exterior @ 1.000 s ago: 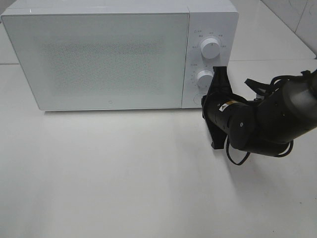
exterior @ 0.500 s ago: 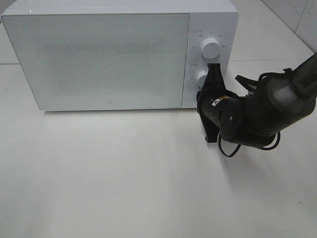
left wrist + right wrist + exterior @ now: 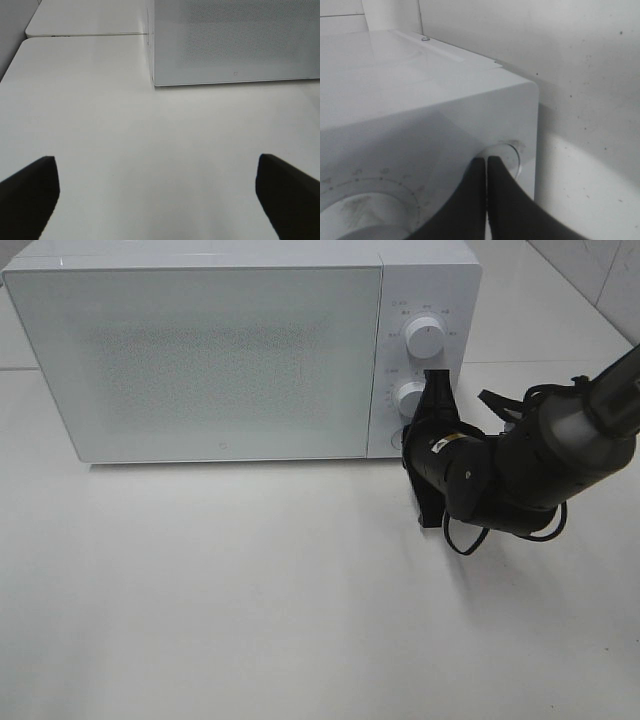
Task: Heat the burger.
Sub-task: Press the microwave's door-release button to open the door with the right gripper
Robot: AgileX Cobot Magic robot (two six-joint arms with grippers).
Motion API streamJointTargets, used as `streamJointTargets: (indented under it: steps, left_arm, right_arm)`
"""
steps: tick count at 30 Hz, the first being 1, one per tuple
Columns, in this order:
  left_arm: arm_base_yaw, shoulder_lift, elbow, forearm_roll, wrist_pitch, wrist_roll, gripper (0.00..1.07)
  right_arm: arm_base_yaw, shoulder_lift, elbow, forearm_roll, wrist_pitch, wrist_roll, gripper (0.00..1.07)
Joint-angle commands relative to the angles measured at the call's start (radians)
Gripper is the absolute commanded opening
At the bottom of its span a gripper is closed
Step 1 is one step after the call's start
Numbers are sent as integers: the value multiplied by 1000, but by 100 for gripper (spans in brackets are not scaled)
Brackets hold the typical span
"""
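Evidently unseen, the burger is judged soft, to be gripped lightly by the bun; the right end effector [image 3: 486, 161] is closed at the button [image 3: 512, 152] of the microwave [image 3: 200, 360], the left end effector [image 3: 156, 165] opened wide.

Bright, even light — soft shadows (close wrist views slightly blurred).

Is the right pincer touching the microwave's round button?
Cannot tell. The right wrist view shows the shut right pincer ending at the round button, but looks along the tips, hiding any gap; the high view's arm covers it.
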Motion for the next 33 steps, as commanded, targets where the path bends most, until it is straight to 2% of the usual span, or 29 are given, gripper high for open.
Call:
streamJointTargets:
  steps: [1,15,23,33]
  left_arm:
    - [1,-18,4,-3,-8,0,100]
    - [1,-18,4,-3,-8,0,100]
    - [1,-18,4,-3,-8,0,100]
    - [1,-18,4,-3,-8,0,100]
  right_arm:
    - [-8,3,-18,-16,-18,-6,0]
    - [-8,14,-45,-2,-140,-1,0]
    - [-8,29,-112,-2,-278,-2,0]
    - [-31,63,-185,-12,-317,-14,0]
